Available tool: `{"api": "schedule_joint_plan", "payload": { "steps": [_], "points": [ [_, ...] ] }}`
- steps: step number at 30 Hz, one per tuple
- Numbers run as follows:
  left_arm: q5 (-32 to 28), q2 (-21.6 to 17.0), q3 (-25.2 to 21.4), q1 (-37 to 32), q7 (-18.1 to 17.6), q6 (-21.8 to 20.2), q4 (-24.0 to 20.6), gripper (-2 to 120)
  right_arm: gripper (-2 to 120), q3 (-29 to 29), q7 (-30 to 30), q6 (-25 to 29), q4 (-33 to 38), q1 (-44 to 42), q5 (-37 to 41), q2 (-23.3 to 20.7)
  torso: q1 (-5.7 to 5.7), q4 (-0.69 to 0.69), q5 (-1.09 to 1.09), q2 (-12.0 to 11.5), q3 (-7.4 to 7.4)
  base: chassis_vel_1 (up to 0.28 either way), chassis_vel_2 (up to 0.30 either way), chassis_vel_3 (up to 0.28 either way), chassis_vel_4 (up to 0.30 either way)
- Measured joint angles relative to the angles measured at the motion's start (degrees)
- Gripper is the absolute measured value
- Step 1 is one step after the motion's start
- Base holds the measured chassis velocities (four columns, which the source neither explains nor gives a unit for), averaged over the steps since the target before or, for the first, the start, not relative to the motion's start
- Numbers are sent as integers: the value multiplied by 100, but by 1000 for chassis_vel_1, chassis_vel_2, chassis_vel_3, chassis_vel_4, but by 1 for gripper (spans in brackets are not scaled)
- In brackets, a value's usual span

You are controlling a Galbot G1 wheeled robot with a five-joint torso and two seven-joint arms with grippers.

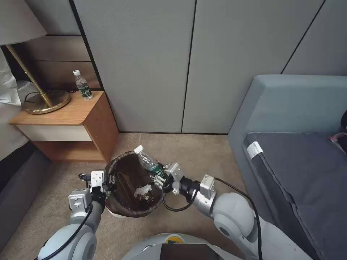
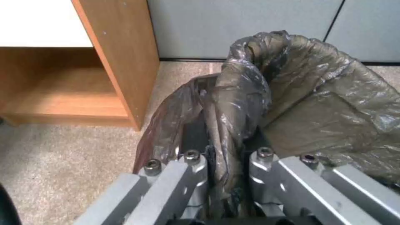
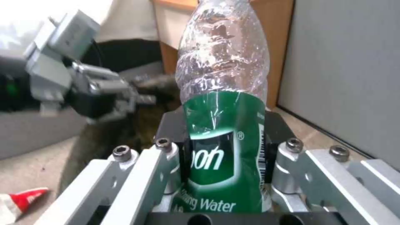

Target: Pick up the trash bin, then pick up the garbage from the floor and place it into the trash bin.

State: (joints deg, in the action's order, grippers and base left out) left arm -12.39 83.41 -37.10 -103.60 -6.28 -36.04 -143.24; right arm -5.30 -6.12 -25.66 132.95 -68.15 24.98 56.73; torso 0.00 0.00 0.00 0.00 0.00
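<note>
The trash bin [image 1: 124, 207], white with a dark crinkled bag over its rim, hangs low in front of me above the carpet. My left gripper [image 1: 108, 185] is shut on the bin's near-left rim, pinching the bag [image 2: 317, 103] between its fingers [image 2: 196, 162]. My right gripper [image 1: 161, 177] is shut on a piece of garbage, a crushed green-labelled plastic bottle [image 1: 146, 160] [image 3: 223, 93], held tilted over the bin's right rim. Crumpled white paper [image 1: 142, 190] lies inside the bin. A red wrapper [image 3: 21, 200] lies on the floor.
A wooden nightstand [image 1: 65, 115] stands at the left, close to the bin, with a brass lamp base [image 1: 47, 102] and an upright water bottle [image 1: 84, 86] on it. A grey sofa [image 1: 289, 144] fills the right. Grey wall panels [image 1: 162, 65] close the back.
</note>
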Motion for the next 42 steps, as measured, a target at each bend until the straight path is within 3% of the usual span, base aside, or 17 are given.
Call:
{"api": "schedule_joint_plan", "payload": {
  "steps": [14,17,20,27,28,34,42],
  "points": [
    [47,38,5,-43,10,8,0,7,28,-867,397,-274,-382,876,314,177,0,0,-1,0,0,0,0,0,0],
    [48,40,7,-41,11,8,0,7,34,-940,514,-296,-454,916,310,213,0,0,0,0,0,0,0,0,0],
    [44,39,-5,-34,12,8,0,7,50,-1029,639,-326,-518,949,305,231,0,0,-1,0,0,0,0,0,0],
    [26,25,-9,-12,15,8,0,7,69,-1102,728,-339,-571,969,290,261,0,0,-1,0,0,0,0,0,0],
    [15,17,-9,0,16,8,0,7,77,-1113,753,-341,-573,982,290,278,0,0,-1,0,0,0,0,0,0],
    [2,1,-7,28,17,8,0,7,98,-1100,826,-364,-542,1005,304,283,0,0,-1,0,0,0,0,0,0],
    [-24,-10,-15,70,18,8,0,7,100,-795,1015,-548,-340,997,675,196,0,0,0,0,0,0,0,0,0]
  ]
}}
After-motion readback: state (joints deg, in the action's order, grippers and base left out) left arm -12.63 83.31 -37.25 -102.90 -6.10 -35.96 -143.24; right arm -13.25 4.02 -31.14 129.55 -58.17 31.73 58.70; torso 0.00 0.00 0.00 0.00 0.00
